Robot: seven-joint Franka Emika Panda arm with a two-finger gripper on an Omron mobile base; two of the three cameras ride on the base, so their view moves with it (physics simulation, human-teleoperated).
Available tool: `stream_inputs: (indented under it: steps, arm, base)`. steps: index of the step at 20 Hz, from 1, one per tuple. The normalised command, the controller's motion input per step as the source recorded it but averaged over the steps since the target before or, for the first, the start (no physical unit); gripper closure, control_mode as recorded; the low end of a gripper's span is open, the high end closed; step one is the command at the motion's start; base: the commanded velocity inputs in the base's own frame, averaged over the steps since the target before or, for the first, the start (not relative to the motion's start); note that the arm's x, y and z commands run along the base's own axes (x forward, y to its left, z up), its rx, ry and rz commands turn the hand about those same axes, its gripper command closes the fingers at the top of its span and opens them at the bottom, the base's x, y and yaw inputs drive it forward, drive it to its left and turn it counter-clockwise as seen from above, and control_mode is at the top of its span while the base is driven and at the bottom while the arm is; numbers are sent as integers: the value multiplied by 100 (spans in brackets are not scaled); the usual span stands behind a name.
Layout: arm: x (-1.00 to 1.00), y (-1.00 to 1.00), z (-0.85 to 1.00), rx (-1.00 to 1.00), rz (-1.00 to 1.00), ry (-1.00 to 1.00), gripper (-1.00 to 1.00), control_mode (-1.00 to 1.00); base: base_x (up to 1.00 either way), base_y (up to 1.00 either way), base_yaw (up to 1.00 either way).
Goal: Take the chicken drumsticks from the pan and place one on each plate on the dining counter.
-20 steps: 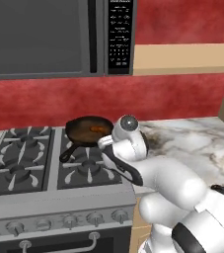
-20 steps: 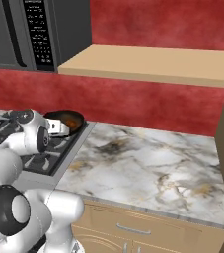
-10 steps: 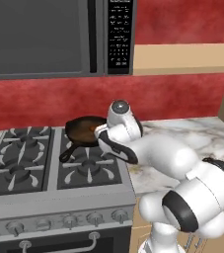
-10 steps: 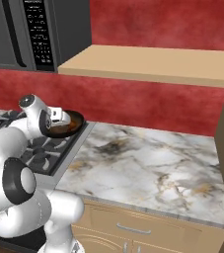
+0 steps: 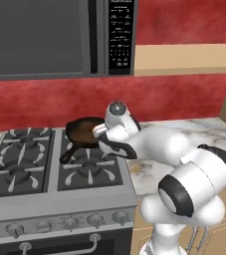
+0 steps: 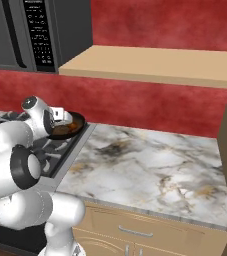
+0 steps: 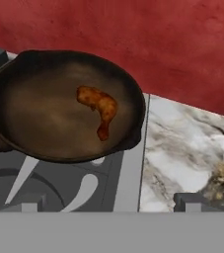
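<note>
Your arm has swung out toward the stove (image 5: 45,164), bringing the tool (image 7: 108,210), jaws spread and empty, close over the pan (image 7: 24,84). One drumstick (image 7: 99,107) lies inside: small, light, probably slick, so pinch its thick end. Beyond, the pan's rim and red wall (image 7: 133,34) crowd your approach; worktop (image 7: 192,148) alongside.

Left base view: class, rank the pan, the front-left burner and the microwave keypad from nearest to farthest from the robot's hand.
1. Pan, on the back burner, right beside the hand.
2. Front-left burner, lower left on the stove.
3. Microwave keypad, high above.
</note>
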Motion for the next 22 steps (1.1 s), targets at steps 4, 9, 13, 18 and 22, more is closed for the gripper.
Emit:
stream_inputs:
  steps: [4, 9, 13, 18, 22]
  arm:
    - [25, 0, -6, 0, 0, -4, -100, -100]
    - [24, -1, -2, 0, 0, 3, -100, -100]
    - [21, 3, 1, 0, 0, 21, -100, -100]
    - [15, 5, -7, 0, 0, 25, -100, -100]
    - [16, 0, -7, 0, 0, 5, -100, -100]
  base:
    - [0, 0, 0]
    - [0, 0, 0]
    - [0, 0, 0]
    - [0, 0, 0]
    - [0, 0, 0]
